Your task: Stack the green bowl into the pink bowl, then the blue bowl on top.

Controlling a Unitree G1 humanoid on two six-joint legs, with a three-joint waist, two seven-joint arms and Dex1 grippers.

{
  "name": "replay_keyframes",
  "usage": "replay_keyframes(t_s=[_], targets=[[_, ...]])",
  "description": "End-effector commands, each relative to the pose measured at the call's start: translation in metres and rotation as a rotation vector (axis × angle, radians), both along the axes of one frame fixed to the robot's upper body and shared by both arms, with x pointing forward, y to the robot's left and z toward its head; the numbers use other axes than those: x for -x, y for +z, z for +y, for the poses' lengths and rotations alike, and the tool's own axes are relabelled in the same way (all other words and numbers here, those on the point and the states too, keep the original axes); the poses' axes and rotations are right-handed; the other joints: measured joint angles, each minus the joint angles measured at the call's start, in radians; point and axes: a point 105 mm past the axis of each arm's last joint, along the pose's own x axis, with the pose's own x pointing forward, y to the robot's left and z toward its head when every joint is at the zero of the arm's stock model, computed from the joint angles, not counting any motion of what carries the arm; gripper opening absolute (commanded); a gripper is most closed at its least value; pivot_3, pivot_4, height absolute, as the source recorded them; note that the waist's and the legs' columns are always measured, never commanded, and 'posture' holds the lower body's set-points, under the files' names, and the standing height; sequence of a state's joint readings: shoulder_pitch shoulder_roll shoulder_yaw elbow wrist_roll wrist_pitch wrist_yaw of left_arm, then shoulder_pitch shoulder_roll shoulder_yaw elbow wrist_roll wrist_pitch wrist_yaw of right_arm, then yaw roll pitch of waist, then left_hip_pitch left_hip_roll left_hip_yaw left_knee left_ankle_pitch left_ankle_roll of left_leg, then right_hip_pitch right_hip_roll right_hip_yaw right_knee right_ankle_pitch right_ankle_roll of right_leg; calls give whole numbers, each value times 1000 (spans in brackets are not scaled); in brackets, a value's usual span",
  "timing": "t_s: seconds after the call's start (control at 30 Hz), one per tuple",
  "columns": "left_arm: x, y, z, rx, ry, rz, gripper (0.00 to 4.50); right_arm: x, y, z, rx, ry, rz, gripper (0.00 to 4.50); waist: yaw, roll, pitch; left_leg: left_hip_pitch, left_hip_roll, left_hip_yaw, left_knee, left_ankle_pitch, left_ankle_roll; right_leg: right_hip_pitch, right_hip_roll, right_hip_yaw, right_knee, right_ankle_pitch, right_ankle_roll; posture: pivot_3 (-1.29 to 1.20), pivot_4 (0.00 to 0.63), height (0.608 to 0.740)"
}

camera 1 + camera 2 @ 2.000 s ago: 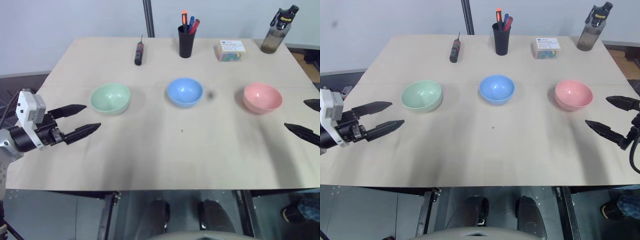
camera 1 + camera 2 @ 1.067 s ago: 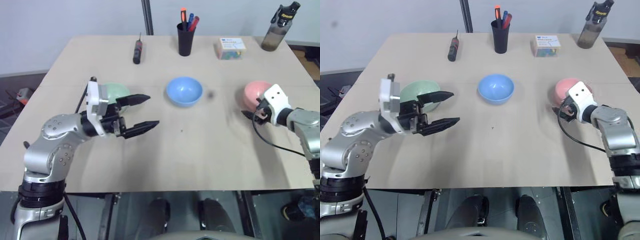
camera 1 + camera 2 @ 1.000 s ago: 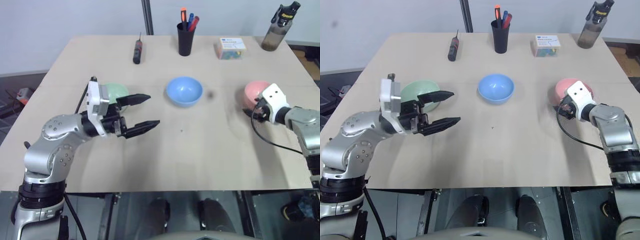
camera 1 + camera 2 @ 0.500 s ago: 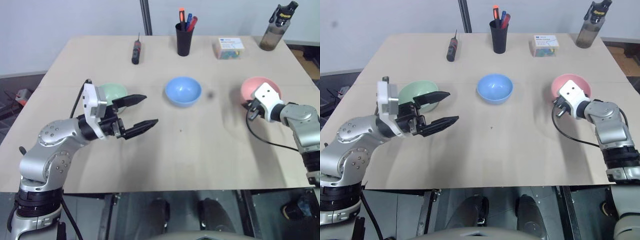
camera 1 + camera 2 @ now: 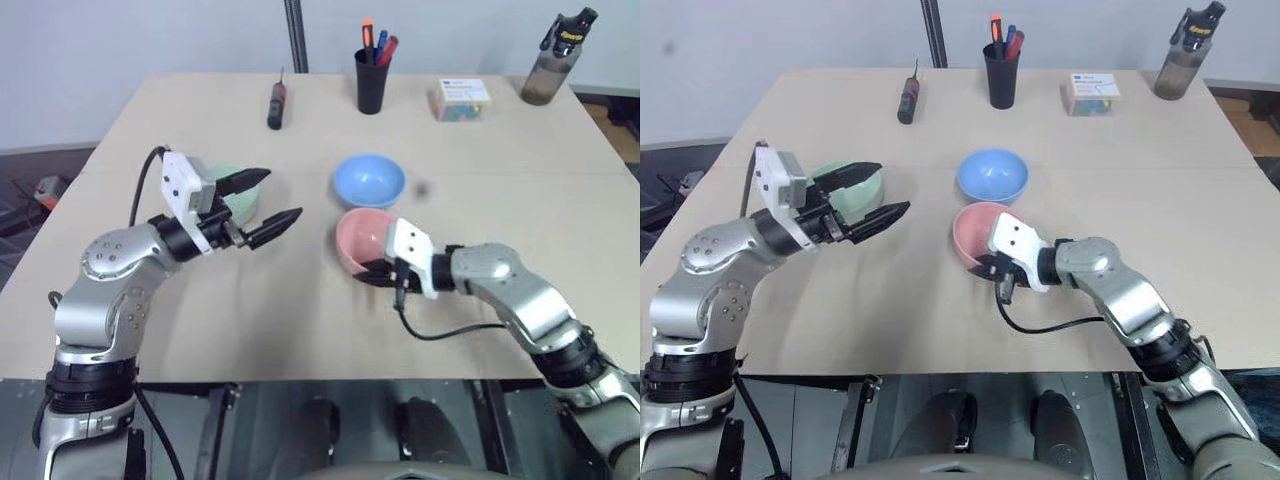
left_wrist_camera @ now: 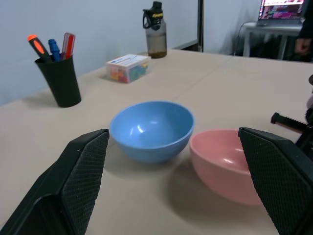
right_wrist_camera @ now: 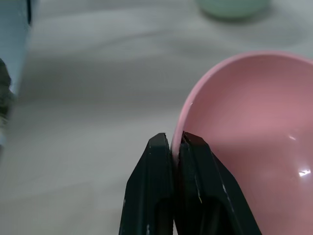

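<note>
My right gripper [image 7: 175, 138] is shut on the near rim of the pink bowl [image 5: 360, 236], one finger inside and one outside. The bowl sits low over the table's middle, just in front of the blue bowl [image 5: 368, 180], which stands upright and untouched. The green bowl [image 5: 240, 196] stands at the left, partly hidden behind my left gripper [image 5: 283, 194]. That gripper hovers open beside it, pointing toward the other two bowls, nothing between its fingers [image 6: 83, 171].
Along the table's back edge stand a screwdriver [image 5: 277, 104], a black pen cup [image 5: 371, 85], a small box [image 5: 460, 99] and a drink bottle [image 5: 552, 62]. A black cable [image 5: 440, 330] loops from my right gripper back to the arm.
My right gripper closed on the pink bowl at the table's right and carried it left to the middle, in front of the blue bowl. The left gripper moved to the right and stayed open.
</note>
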State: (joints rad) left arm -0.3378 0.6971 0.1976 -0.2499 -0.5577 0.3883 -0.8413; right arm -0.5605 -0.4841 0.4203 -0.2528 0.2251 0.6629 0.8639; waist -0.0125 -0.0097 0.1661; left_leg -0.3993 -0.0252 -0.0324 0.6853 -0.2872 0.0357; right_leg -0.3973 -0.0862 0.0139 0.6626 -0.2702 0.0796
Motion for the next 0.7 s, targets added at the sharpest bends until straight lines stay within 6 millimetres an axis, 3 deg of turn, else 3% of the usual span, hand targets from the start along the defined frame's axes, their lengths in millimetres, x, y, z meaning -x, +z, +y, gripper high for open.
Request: replay_keyframes(t_s=[0.03, 0.13, 0.17, 0.23, 0.4, 0.63, 0.7], targets=[[-8, 8, 9, -92, 145, -110, 4500, 0, -5, -2, 36, 0, 3, 2025, -1, 0, 0, 0, 0, 0, 0, 0, 0, 0, 0, 0, 0, 0, 0, 0, 150, 740], [-11, 2, 15, -183, 225, -99, 4500, 5, 10, -7, -4, -7, -18, 3177, -1, 0, 0, -1, 0, 0, -1, 0, 0, -1, 0, 0, 0, 0, 0, 0, 150, 740], [-12, -2, 19, -224, 261, -74, 4500, 4, 20, -8, -38, -19, -67, 3446, -1, 0, 0, -1, 0, 0, -1, 0, 0, -1, 0, 0, 0, 0, 0, 0, 150, 740], [-16, -11, 30, -373, 362, -38, 4500, 9, 44, -9, -128, -12, -146, 4469, -2, 0, 0, -1, 0, 0, -1, 0, 0, -2, 0, 1, 0, 0, 0, 0, 150, 740], [-22, -23, 47, -695, 486, 29, 4500, 17, 76, -22, -214, -23, -277, 4469, 1, 0, 1, -1, 0, 1, -1, 0, 0, -2, 1, 1, 1, 0, 0, 0, 150, 740], [-37, -38, 58, -865, 573, 76, 4500, 6, 82, -33, -213, -83, -353, 4469, -3, -1, 1, -1, 0, 1, -1, 0, 0, -2, 2, 1, 1, 0, 0, 0, 150, 740], [-40, -42, 59, -877, 580, 99, 3971, 3, 84, -33, -220, -88, -367, 4500, -3, -1, 1, -1, 0, 2, -1, 0, 0, -2, 2, 1, 1, 0, 0, 0, 150, 740]])
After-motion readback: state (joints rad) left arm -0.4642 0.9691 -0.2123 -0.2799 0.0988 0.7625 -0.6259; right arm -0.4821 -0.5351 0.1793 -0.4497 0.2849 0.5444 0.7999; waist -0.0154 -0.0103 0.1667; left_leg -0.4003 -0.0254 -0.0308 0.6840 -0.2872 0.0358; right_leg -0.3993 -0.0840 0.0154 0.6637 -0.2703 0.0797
